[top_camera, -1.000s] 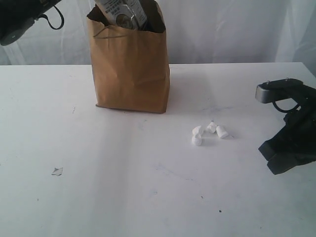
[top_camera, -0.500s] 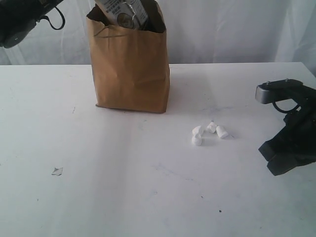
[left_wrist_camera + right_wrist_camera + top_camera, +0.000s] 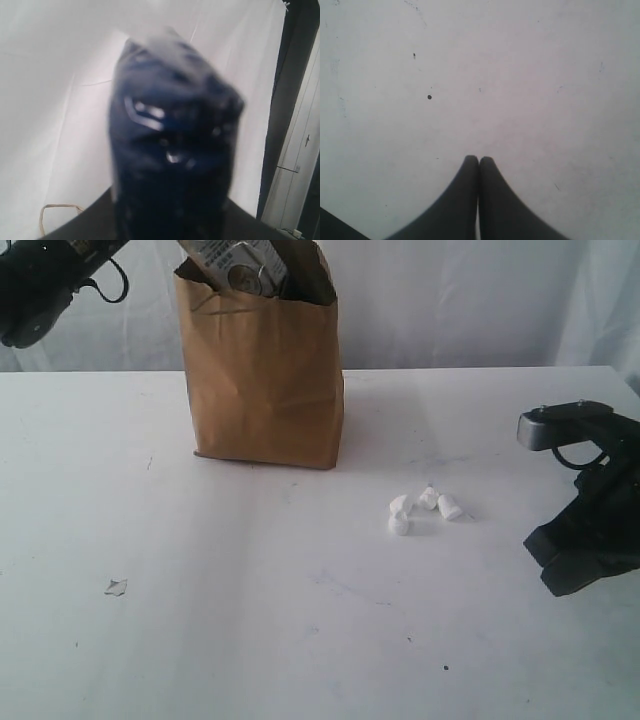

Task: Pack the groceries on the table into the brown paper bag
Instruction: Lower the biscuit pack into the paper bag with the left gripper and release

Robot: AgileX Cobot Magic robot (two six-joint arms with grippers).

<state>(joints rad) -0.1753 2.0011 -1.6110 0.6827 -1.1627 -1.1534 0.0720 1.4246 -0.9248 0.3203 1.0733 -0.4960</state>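
The brown paper bag stands upright at the back of the table, left of centre. A long dark-blue and cream packet pokes out of its open mouth, tilted to the left. In the left wrist view that packet is blurred and fills the middle, with my left gripper shut on it. The left arm hangs above the bag's left side. My right gripper is shut on nothing, low over bare table at the right.
Several small white lumps lie on the table between the bag and the right arm. A small scrap lies at the front left. A white curtain hangs behind the table. A cord loop shows beside the packet.
The packet's top has swung a little to the left over the bag's mouth, along with the left arm. The right arm has not moved.
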